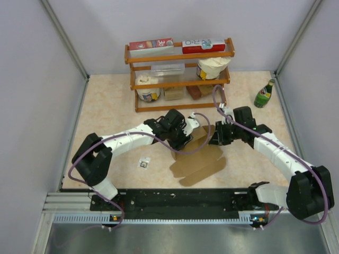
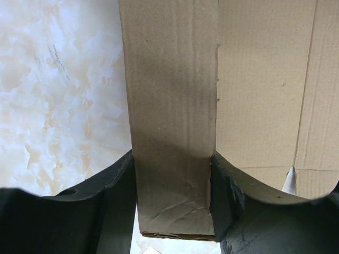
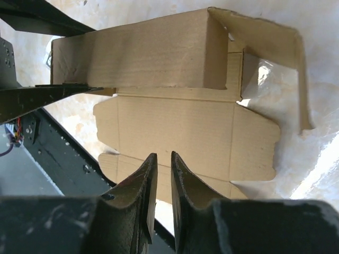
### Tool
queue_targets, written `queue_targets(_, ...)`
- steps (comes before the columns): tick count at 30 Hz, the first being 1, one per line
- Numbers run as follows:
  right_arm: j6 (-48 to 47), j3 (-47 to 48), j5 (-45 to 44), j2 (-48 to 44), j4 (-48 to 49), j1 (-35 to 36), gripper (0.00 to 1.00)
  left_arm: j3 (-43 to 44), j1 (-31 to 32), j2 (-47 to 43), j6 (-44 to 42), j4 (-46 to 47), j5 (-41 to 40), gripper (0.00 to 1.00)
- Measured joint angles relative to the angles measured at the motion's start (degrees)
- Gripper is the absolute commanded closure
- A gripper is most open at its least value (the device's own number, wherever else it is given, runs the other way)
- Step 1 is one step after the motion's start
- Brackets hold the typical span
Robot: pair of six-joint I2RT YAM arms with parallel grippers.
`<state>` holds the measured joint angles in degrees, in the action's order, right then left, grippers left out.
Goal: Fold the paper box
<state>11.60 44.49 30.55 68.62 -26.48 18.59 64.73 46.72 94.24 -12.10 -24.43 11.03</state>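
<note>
Far left, the left arm (image 1: 122,140) reaches in from its base across the pale marbled worktop (image 1: 106,114). Just in front of it, a small white-and-dark scrap (image 1: 144,162) lies on its own.

Now the left fingers (image 2: 106,211): they're clamped on the paper box (image 1: 204,159), one finger on each long edge of a raised cardboard wall, squeezing it between them. That wall stands up off the worktop, and flat creased panels spread away on its right side.

The paper box sits mid-worktop, between the two arms and toward the near edge. It's half formed. One long side is turned up, and the broad panels and rounded flaps lie flat toward the robot. In the right wrist view, an end flap curls upward at one end.

Behind it, at the back, there's a wooden shelf (image 1: 180,54) with red-and-white cartons (image 1: 151,45) on its top tier.

Over to the right fingers (image 3: 143,185): nearly together, just a thin slit between them and nothing in it. They're poised above a flat panel of the box, and they aren't touching it.

Far right, a green bottle (image 1: 264,94) stands upright by the wall, well apart from the box.
</note>
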Motion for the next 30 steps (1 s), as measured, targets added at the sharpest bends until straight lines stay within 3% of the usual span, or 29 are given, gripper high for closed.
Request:
queue_targets(2,0.24,0.00,0.66,-0.11,-0.17,-0.37,0.83,-0.02,0.33,0.00,0.02,0.00,-0.72,0.50)
queue_targets(6,1.88,0.24,0.44,-2.82,-0.37,-2.21,0.69,-0.02,0.85,-0.02,0.04,0.02,-1.92,0.50)
queue_targets(12,4.48,5.20,-7.74,-5.92,1.44,-4.57,0.72,-0.02,1.07,-0.02,0.02,0.28,-2.86,0.49)
queue_targets(16,5.11,11.34,-11.63,0.96,4.68,-5.29,0.78,-0.02,1.07,-0.02,0.09,0.39,-3.15,0.49)
queue_targets(24,5.01,14.27,-13.25,20.35,10.91,-5.62,0.77,-0.04,1.07,-0.02,0.24,0.44,-3.19,0.49)
queue_targets(30,3.43,16.41,-13.22,24.85,10.16,-5.64,0.75,-0.04,1.07,-0.02,0.26,0.44,-3.19,0.49)
